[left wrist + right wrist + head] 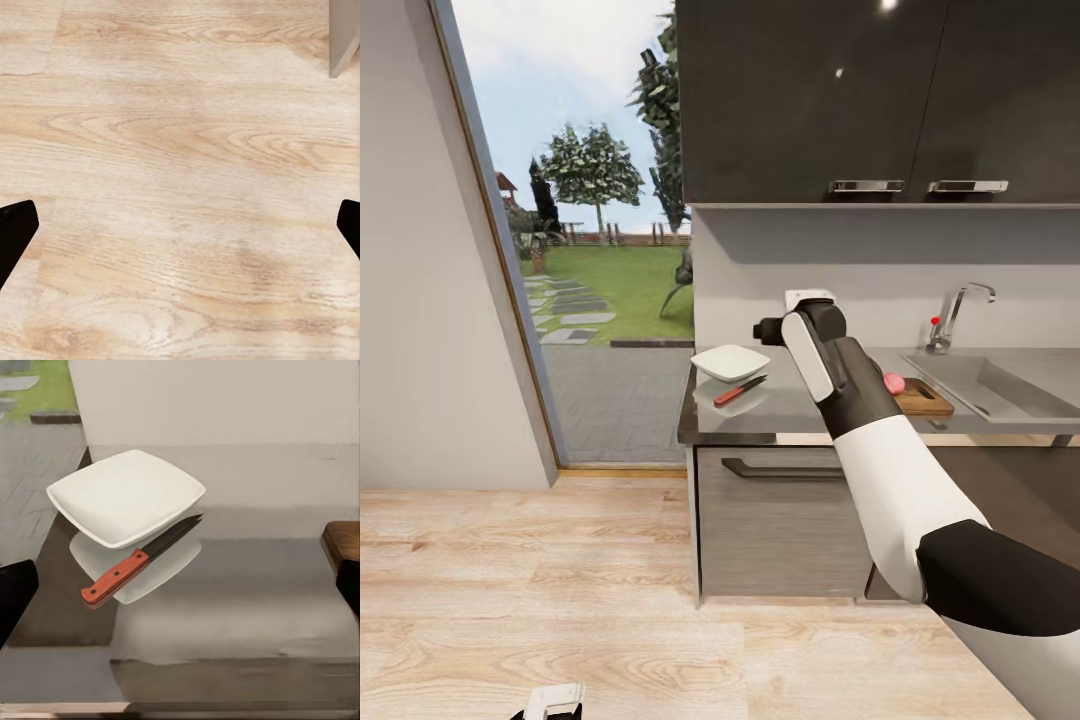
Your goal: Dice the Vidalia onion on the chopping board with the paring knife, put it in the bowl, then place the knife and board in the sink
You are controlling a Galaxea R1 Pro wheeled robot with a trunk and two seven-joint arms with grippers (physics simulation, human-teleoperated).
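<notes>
The white bowl [730, 362] [127, 495] stands near the left end of the grey countertop [790, 415]. Just in front of it lies the red-handled paring knife [740, 390] [139, 561], its dark blade reaching alongside the bowl's near rim. The pinkish Vidalia onion [894, 383] rests on the left end of the wooden chopping board [927, 399], beside the steel sink [1000, 385]. My right arm [840, 380] reaches over the counter; the right gripper [180, 592] hovers open above and short of the knife, holding nothing. My left gripper [180, 229] hangs open over the wooden floor.
A chrome tap [952, 318] with a red knob stands behind the sink. Dark wall cabinets [860, 100] hang above the counter. A drawer front with a handle [780, 468] sits below. To the left, a glass door [590, 250] opens to a garden. Wooden floor [560, 590] stretches in front.
</notes>
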